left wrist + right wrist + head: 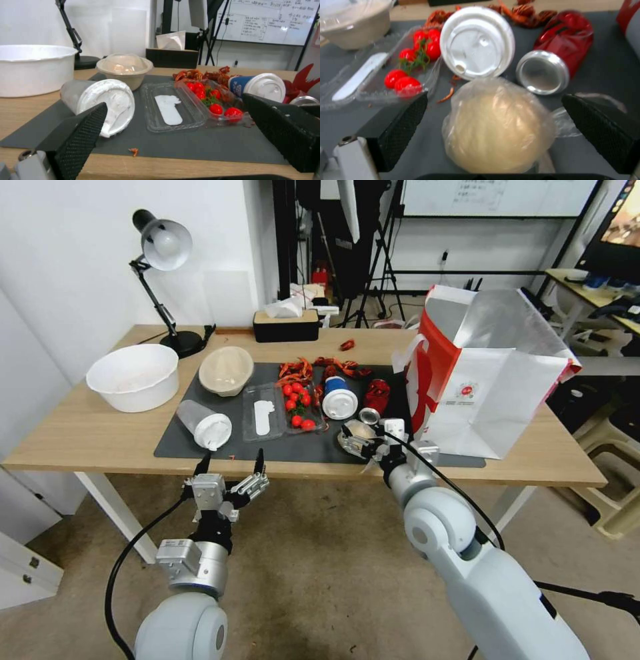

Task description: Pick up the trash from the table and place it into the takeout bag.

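On the table's (80, 447) dark mat lie a plastic-wrapped pale bun (498, 125), a tipped blue cup (338, 399) with white lid, a red can (375, 400), a clear lidded cup (203, 423) on its side and a beige bowl (226, 370). The white-and-red takeout bag (490, 380) stands open at the right.

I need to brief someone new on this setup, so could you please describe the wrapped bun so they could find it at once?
Start at the dark grey mat on the table, then go to its near edge beside the takeout bag. There the open right gripper hovers over the plastic-wrapped bun, just in front of the blue cup and the red can. It is the one pale, round, soft thing in crinkled clear wrap.
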